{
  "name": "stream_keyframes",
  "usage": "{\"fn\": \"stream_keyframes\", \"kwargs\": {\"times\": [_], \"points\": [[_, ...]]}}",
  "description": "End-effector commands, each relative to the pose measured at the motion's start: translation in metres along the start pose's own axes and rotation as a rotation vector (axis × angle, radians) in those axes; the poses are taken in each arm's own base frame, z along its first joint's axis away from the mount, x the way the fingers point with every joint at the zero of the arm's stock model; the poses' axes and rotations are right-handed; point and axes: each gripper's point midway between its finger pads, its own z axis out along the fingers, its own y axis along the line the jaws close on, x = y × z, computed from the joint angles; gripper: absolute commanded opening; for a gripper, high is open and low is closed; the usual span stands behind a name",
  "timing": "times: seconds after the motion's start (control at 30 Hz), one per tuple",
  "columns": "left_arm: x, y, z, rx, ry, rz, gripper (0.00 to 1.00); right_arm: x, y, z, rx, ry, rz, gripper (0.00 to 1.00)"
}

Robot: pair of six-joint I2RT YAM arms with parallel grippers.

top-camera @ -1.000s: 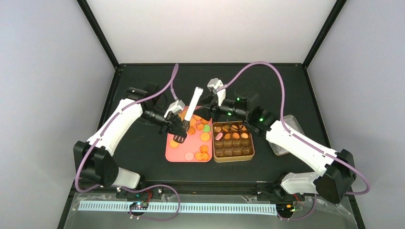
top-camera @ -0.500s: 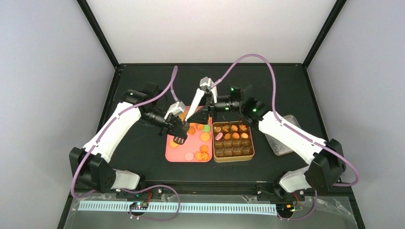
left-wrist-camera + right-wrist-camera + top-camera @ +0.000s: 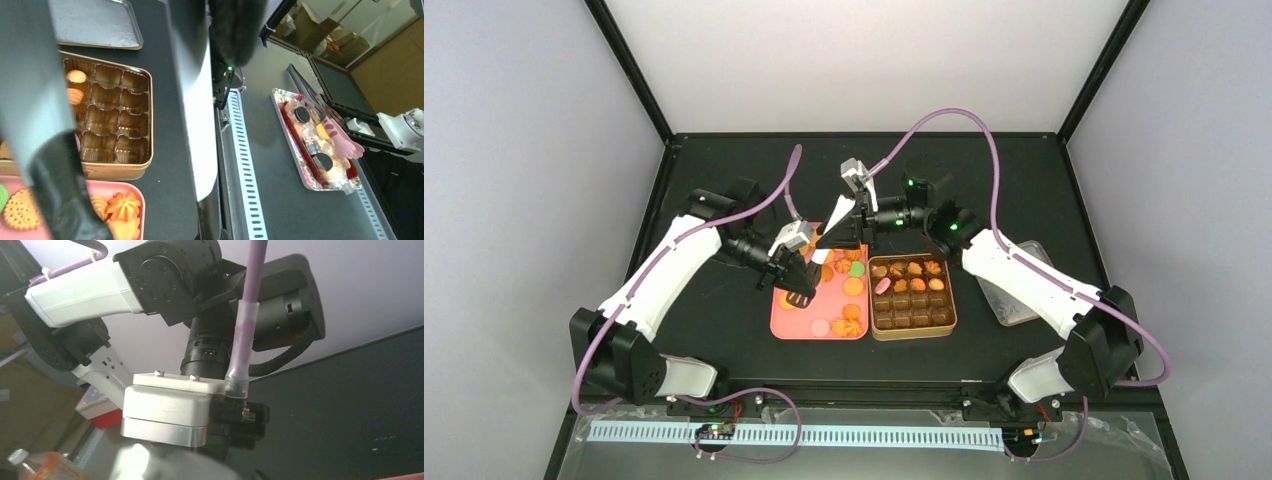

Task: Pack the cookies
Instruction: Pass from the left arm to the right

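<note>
Two robot arms are reaching over a pink tray (image 3: 789,320) of cookies (image 3: 852,288), with a gold tin (image 3: 914,321) just beside it on the desk (image 3: 724,180).
The left claw (image 3: 796,285) is pressing together on metal tongs (image 3: 832,218), whose pale blade is slanting over the tray's far end and blocking much of the left wrist view. The right claw (image 3: 849,232) is hovering at the tongs' upper end; whether it is apart or together I cannot tell. More cookies are filling the tin's far rows.

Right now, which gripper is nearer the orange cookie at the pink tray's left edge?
Left. The left gripper, holding the tongs, hangs close by that cookie; the right gripper is by the tray's far edge.
</note>
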Motion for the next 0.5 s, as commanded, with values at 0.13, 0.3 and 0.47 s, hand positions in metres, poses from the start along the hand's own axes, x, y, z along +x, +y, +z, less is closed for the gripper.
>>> {"fn": "stream_keyframes", "kwargs": {"times": [0.13, 0.3, 0.47], "points": [[-0.009, 0.005, -0.003, -0.056, -0.001, 0.039, 0.14, -0.002, 0.011, -0.002, -0.041, 0.016, -0.022, 0.31], [-0.014, 0.017, -0.006, -0.121, 0.010, 0.036, 0.55, -0.002, -0.003, -0.014, 0.130, -0.002, -0.046, 0.23], [-0.011, 0.036, -0.016, -0.242, 0.089, -0.001, 0.74, -0.003, -0.013, -0.037, 0.318, -0.036, -0.119, 0.23]]}}
